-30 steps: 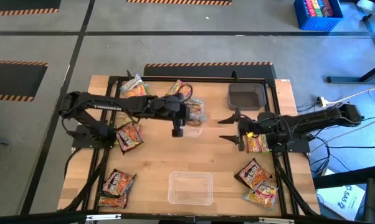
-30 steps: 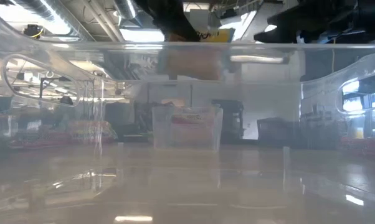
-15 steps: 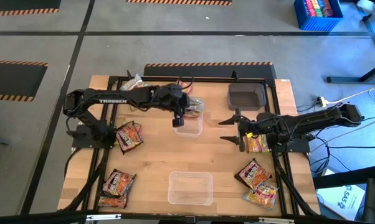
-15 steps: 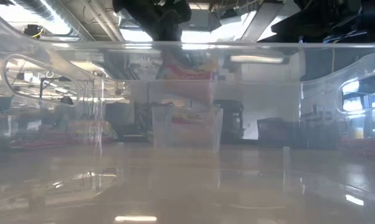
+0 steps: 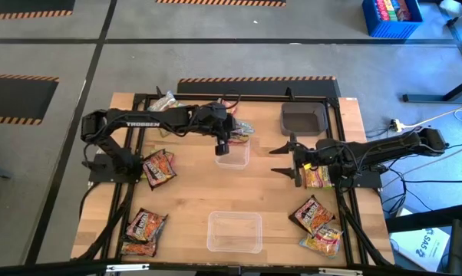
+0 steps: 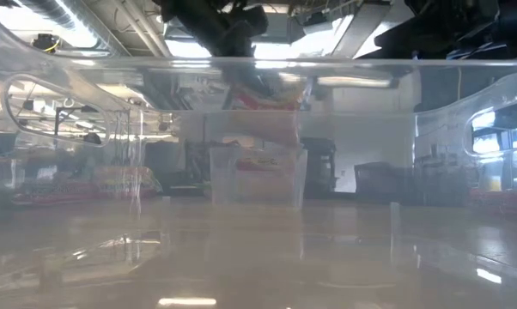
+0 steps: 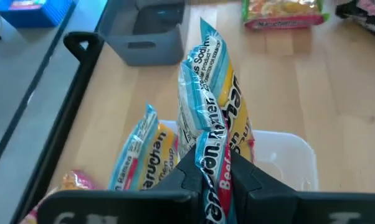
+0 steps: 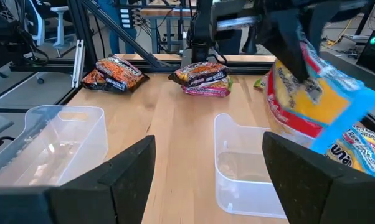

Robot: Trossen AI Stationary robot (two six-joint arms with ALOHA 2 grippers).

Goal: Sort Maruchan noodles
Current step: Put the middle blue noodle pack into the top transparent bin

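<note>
My left gripper [image 5: 222,146] is shut on a pale blue-orange Maruchan packet [image 7: 206,93] above the far clear tub [image 5: 232,153]. The right wrist view shows that packet [image 8: 306,93] tilted over the tub's far side. A second blue-orange packet [image 7: 144,155] lies just beyond the tub. My right gripper [image 5: 281,159] waits open right of the tub, holding nothing. Maroon packets lie at the left [image 5: 159,166], the near left [image 5: 145,226] and the near right [image 5: 311,212]. My left gripper pinches one end of the blue-orange packet [image 7: 215,165] between its two fingers, which come slanting down from the table's left. The rest of the packet sticks out past the fingertips, edge-on and tilted. It hangs clear of the tub below it.
A second clear tub [image 5: 234,231] stands at the near edge. A dark grey tray [image 5: 304,119] sits at the far right. More packets [image 5: 317,176] lie under the right arm, at the near right corner [image 5: 323,239] and at the far left [image 5: 163,102].
My left gripper has swung toward the table's far edge and sunk a little, carrying the blue-orange packet from over the tub's middle to its far side. The packet has stayed clear of the tub.
</note>
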